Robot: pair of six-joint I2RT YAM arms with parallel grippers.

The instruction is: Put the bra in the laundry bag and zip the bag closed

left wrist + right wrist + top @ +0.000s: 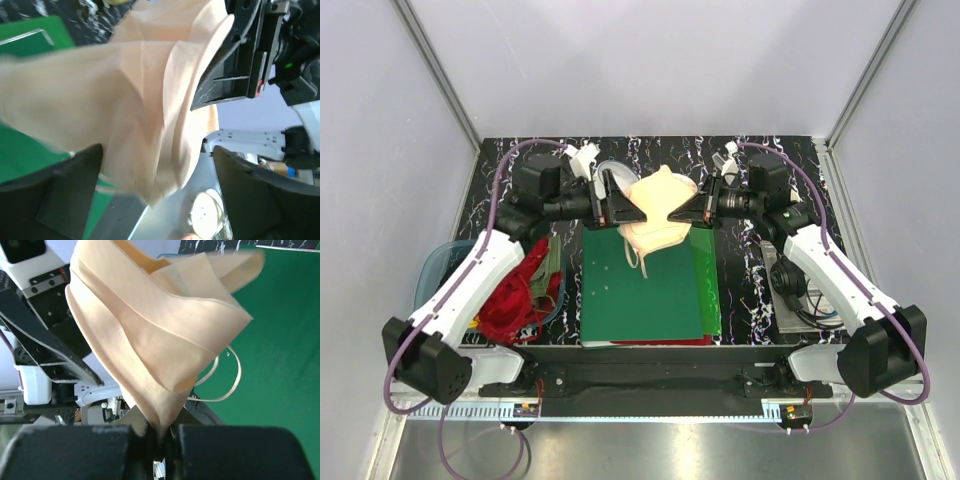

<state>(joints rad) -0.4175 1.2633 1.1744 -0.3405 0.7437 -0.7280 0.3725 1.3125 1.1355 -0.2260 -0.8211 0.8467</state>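
The peach-beige bra (658,205) hangs in the air over the green folder (645,290), between the two grippers. My right gripper (698,210) is shut on a fold at its right edge; the right wrist view shows the fabric (150,325) pinched between the fingers (165,432), with a strap loop dangling. My left gripper (613,208) is at the bra's left edge, and in its wrist view the jaws (160,185) stand wide apart with cloth (125,90) loose between them. A pale hoop with mesh behind the left gripper looks like the laundry bag (608,170), mostly hidden.
A red cloth (520,295) lies at the left, partly in a translucent blue tub (440,265), with an olive cloth (550,255) beside it. A grey device with cables (790,285) sits at the right. The black marbled table (740,300) has white walls around it.
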